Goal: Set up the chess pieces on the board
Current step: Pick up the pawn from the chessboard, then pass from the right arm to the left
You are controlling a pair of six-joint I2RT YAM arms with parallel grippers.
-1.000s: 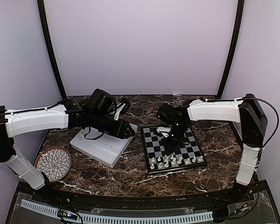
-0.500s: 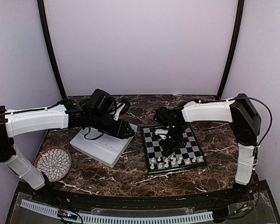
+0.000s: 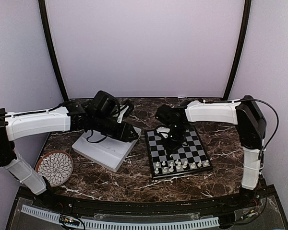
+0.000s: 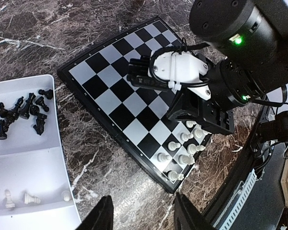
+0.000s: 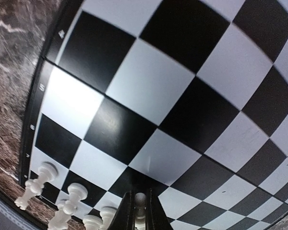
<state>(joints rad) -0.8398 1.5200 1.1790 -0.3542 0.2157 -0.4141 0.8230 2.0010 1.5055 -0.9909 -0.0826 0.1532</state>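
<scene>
The right gripper [image 5: 139,214] is closed around a small white plastic chess piece [image 5: 140,203], whose rounded top shows between the two dark fingers. It hangs low over the flat square chessboard with black and pale grey checks [image 5: 149,86], just beyond the occupied rows. Other white plastic pieces [image 3: 178,165] stand upright in the two rows at the near edge of the board, and the far squares that show carry no piece. The left gripper [image 4: 144,203] is partly open with nothing in it, above the dark marbled table [image 4: 86,158] beside the white rectangular divided tray [image 4: 38,158]. In this tray the black plastic pieces [image 4: 19,108] lie together in one compartment and a few white ones [image 4: 24,196] lie in the next. Such pieces are probably very light, stiff and smooth, so one may slip or turn between the fingers if the pinch is off centre, and on its narrow base it will tip easily. The best hold seems to be from above, on the neck or upper body, which leaves the base free to meet the square. The pieces lying in the tray look harder to take because some touch each other. On the board the neighbours stand close, so the fingers should open only a little at release.
</scene>
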